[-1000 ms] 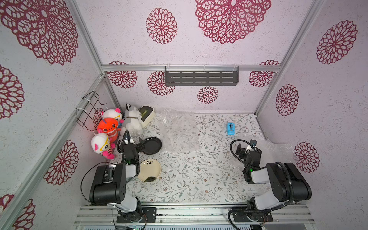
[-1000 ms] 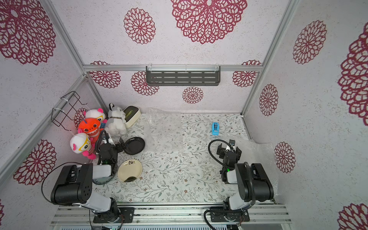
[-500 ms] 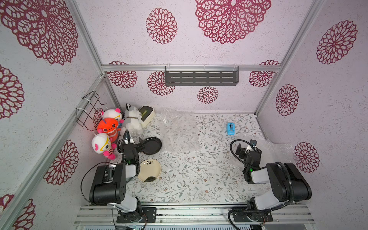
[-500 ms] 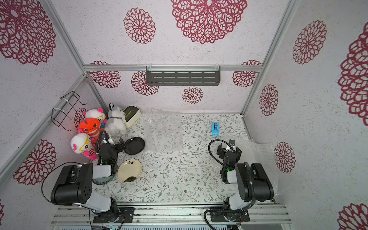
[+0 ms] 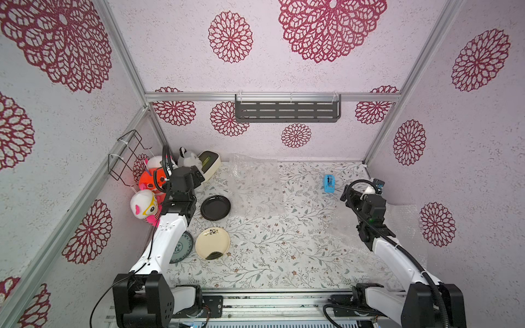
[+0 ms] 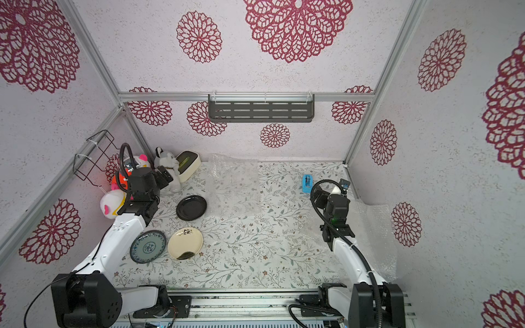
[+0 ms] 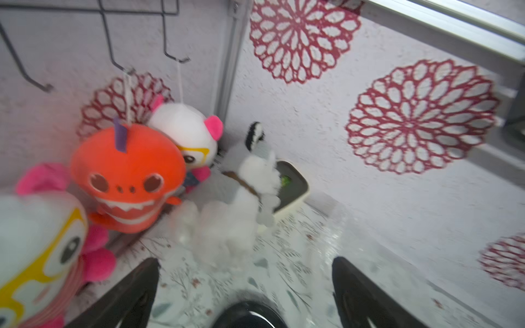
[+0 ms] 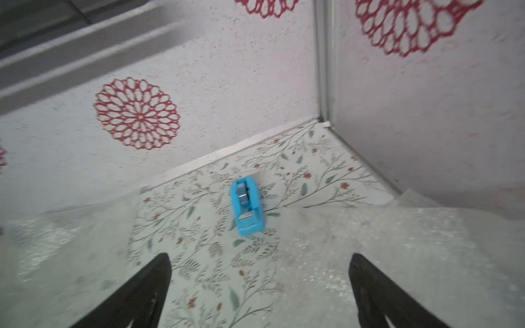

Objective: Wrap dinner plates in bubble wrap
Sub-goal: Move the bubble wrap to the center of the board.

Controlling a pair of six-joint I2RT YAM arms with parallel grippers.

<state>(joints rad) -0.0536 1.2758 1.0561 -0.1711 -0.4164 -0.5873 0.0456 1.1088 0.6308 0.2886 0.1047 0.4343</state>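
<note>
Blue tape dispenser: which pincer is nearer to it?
Right. The right pincer hangs open just short of the tape dispenser; the left pincer is across the table, beside the plush toys.

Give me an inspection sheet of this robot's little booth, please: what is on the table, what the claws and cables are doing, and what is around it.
Surface: table with a leafy floral covering.
Job's things: black plate, cream plate and grey-teal plate lie unwrapped near the left arm; one bubble wrap sheet lies at the back middle, a second sheet is spread out by the right wall.
Clutter: blue tape dispenser, plush toys, cream box with green top.
Grippers: left gripper and right gripper both open, holding nothing.
Cables: left arm's cable and right arm's cable loop at the wrists, clear of the plates.
Surroundings: flowered walls, grey shelf, wire rack.
</note>
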